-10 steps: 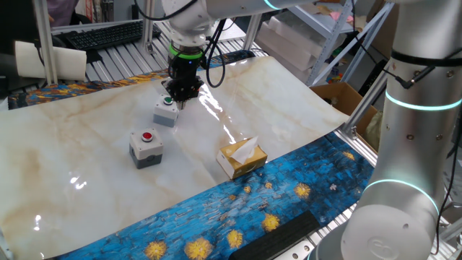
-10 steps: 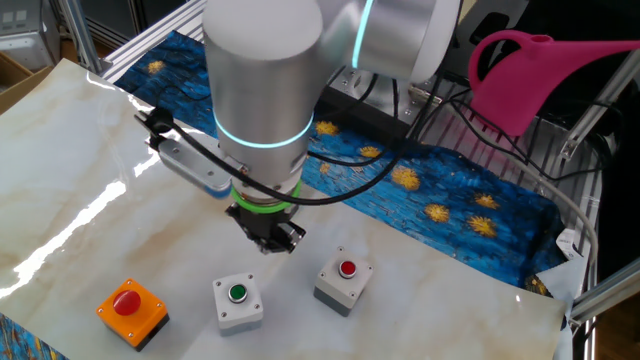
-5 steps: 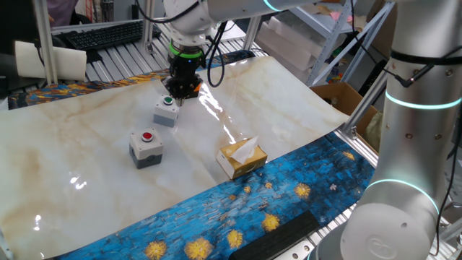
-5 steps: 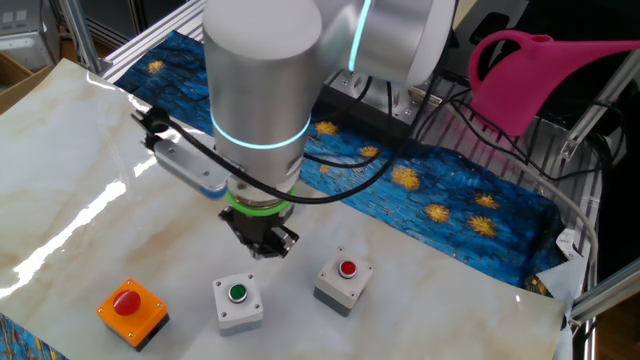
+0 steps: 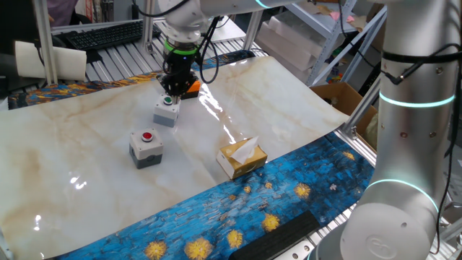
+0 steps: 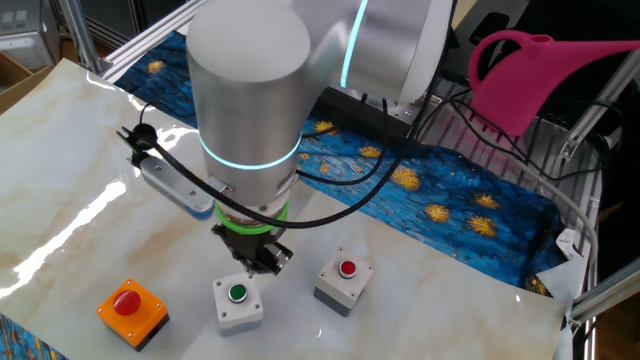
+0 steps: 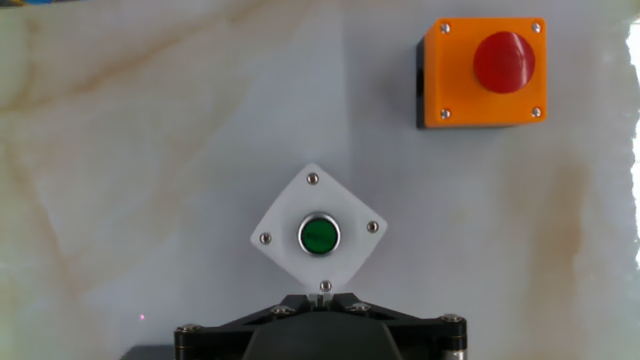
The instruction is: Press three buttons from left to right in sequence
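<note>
With the closed gripper (image 6: 262,262) poised over the near edge of the green button box (image 7: 318,233), which sat on the counter (image 7: 150,150) with the orange box (image 7: 481,73) at its 1 o'clock, a descent could have struck the rim, not the cap.

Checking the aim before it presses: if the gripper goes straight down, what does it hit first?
Probably the near edge of the green button box, not the green button itself; the gripper hangs beside it. Depth is unclear.

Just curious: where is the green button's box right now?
In the other fixed view, the green-button box sits between the orange box and the red-button grey box.
</note>
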